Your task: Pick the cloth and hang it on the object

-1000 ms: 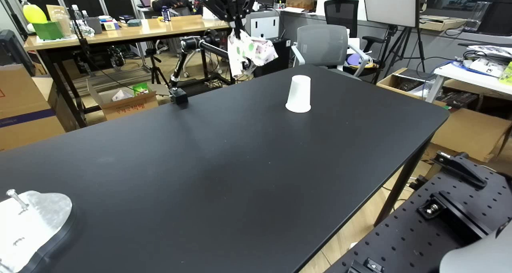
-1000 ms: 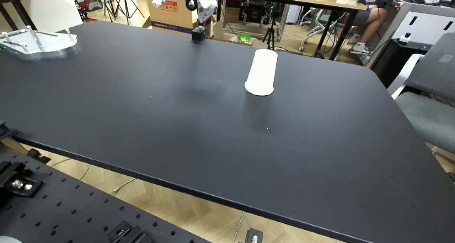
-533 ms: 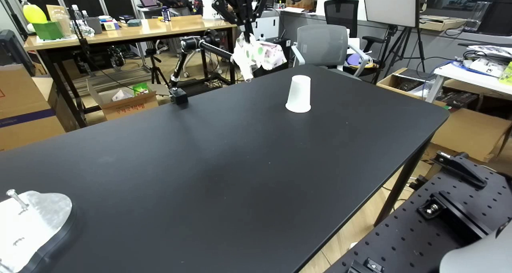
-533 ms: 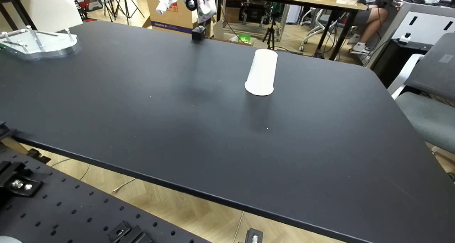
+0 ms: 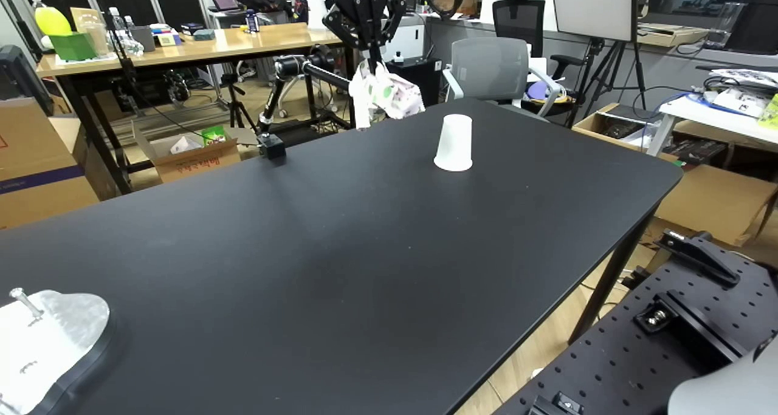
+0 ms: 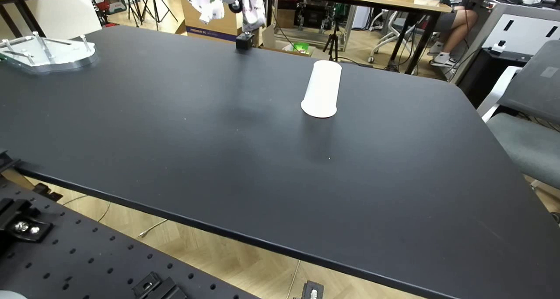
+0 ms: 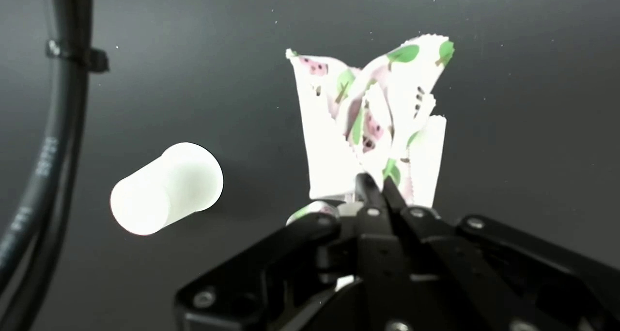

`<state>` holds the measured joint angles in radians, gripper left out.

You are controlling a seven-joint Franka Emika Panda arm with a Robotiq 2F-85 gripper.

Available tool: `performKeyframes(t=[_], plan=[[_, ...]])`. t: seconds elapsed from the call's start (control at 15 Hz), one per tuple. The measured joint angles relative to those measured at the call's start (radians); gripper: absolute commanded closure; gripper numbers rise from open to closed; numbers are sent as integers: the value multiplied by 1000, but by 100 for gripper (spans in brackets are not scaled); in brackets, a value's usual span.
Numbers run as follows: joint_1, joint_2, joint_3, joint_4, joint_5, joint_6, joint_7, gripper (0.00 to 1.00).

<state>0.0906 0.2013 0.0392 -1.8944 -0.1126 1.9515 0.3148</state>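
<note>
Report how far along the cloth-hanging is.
Done: the cloth is picked up; it hangs from the gripper.
In hand: apparently bringing it onto the black stand at the edge of the table; in an exterior view the cloth overlaps the stand's end, but whether it rests there I can't tell.
Left: probably settling the cloth there and letting go, since the gripper is shut on it.

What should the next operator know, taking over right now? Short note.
Gripper: jaws shut on the patterned cloth.
Cloth: held off the table, close by the upper part of the black stand; can't tell whether it touches.
White cup: upside down on the table, apart from the cloth.
Done: cloth grasped and lifted.
Left: hang it, most likely on that stand, check it stays, then release.
</note>
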Motion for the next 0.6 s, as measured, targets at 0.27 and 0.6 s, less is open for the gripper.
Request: performKeyframes(t=[0.27,0.6], plan=[[-1,11,-4,0,15,19,0,70],[-3,8,-8,0,22,19,0,38]])
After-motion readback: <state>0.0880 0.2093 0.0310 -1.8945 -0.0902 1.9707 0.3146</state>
